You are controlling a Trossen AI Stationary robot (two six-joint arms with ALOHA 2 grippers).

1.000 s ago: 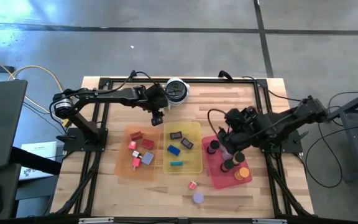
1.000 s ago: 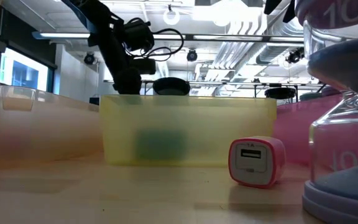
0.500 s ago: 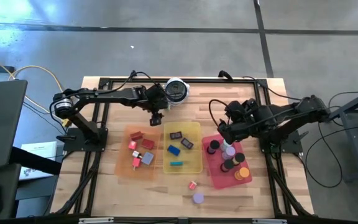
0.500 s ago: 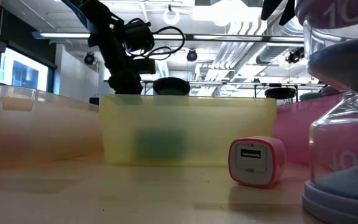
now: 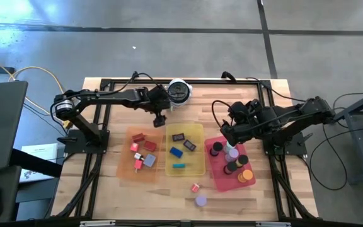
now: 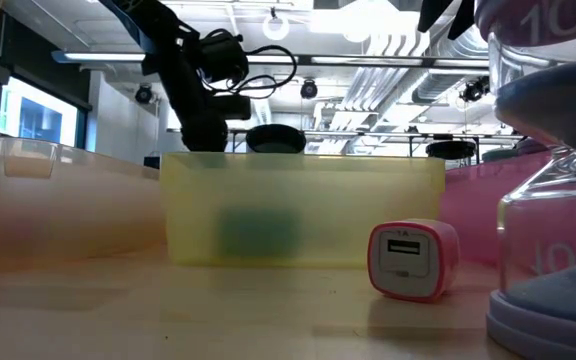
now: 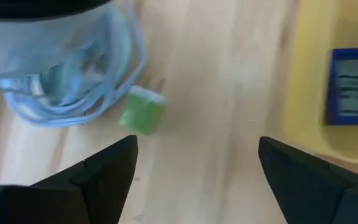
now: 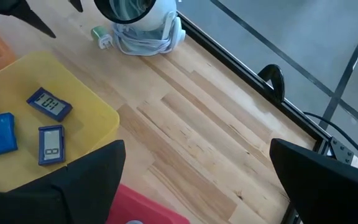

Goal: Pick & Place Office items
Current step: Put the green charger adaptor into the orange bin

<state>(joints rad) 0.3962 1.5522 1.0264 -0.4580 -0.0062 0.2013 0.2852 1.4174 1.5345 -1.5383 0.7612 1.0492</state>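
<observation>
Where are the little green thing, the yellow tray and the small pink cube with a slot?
green piece (image 7: 141, 111), left wrist view: its top face.
yellow tray (image 5: 198, 150), high view: its right rim.
pink cube (image 6: 412, 260), low view: its front face.

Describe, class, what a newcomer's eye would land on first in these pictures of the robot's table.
Three translucent trays sit side by side mid-table: the orange tray, the yellow tray and the red tray, each holding small office items. The left gripper hangs open over bare wood beside a little green piece, near the silver-and-black round object at the far edge. In the low view a pink charger cube stands before the yellow tray.
</observation>
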